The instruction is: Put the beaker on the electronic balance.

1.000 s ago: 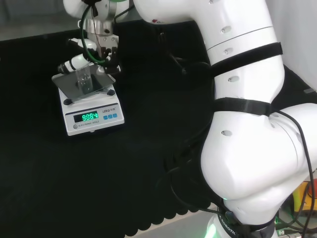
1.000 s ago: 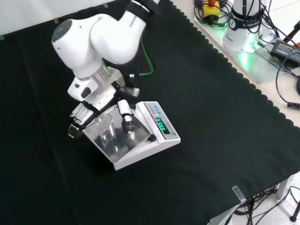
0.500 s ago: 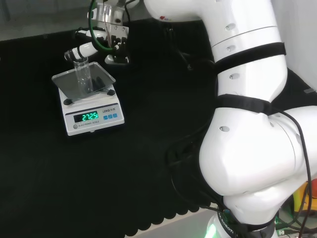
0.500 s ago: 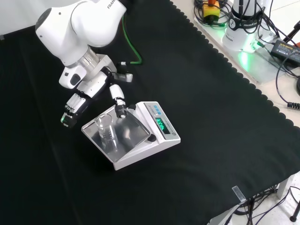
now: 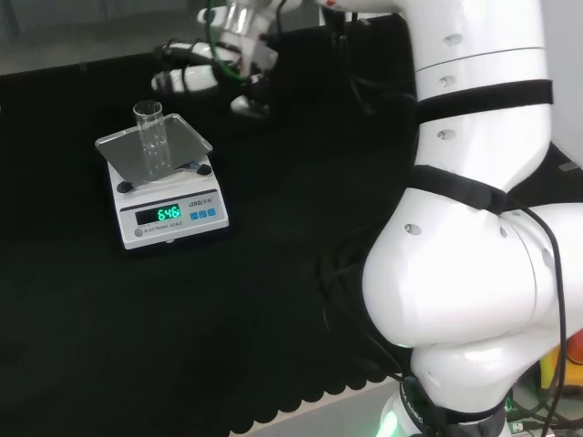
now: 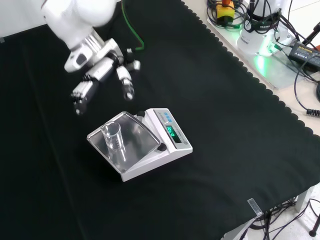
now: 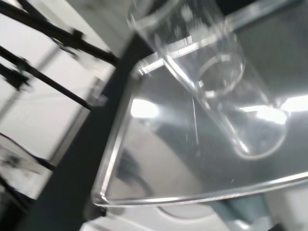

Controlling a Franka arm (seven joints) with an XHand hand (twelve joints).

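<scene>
A small clear beaker (image 5: 153,138) (image 6: 113,137) stands upright on the steel pan of the white electronic balance (image 5: 168,218) (image 6: 155,160), whose green display is lit. The wrist view shows the beaker (image 7: 219,82) large on the shiny pan (image 7: 159,159). The hand (image 5: 205,77) (image 6: 97,75) hangs in the air above and beyond the balance, apart from the beaker. Its fingers are relaxed and spread, with nothing between them.
Black cloth (image 6: 235,125) covers the bench around the balance. The arm's white links (image 5: 465,228) fill the right of the head view. Cables and power units (image 6: 265,35) lie off the cloth at the front view's upper right.
The hand has let go of the beaker and risen away from the balance. The beaker stays upright on the pan. The balance's reading has changed.
</scene>
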